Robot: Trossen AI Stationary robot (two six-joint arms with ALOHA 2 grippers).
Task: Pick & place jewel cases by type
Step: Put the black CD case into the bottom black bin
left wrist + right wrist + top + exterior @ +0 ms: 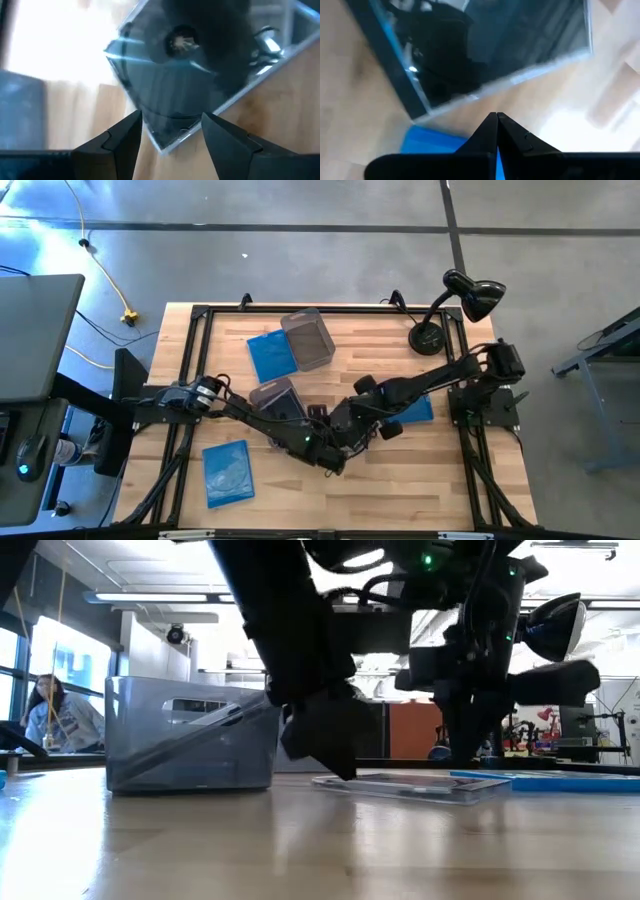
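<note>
My left claw (170, 132) hangs low over the middle of the wooden table (300, 490), fingers spread wide with nothing pinched between them. Just ahead of my fingertips lies a dark jewel case (200, 75), flat on the wood, one corner pointing into the gap between my fingers. My right claw (496, 125) sits just beside, across the same case, fingers pressed tightly together and empty, its tip close to the case's edge.

Beyond my left claw, back toward my arm's base, a smoky tub (190, 735) holds another dark case (195, 730) leaning slantwise against its wall. A second smoky tub (307, 338) stands farther off toward the table's far side, with a blue case (270, 355) touching its side. A second blue case (226, 472) lies near the table's front edge, and a third blue case (418, 410) lies partly under my right arm.

I judge that the step in hand is picking up the dark case in front of me. Because it lies flat, my next move calls for getting a finger under its edge or corner, perhaps with my right claw steadying it, then closing and carrying it to the tub with the dark case.
</note>
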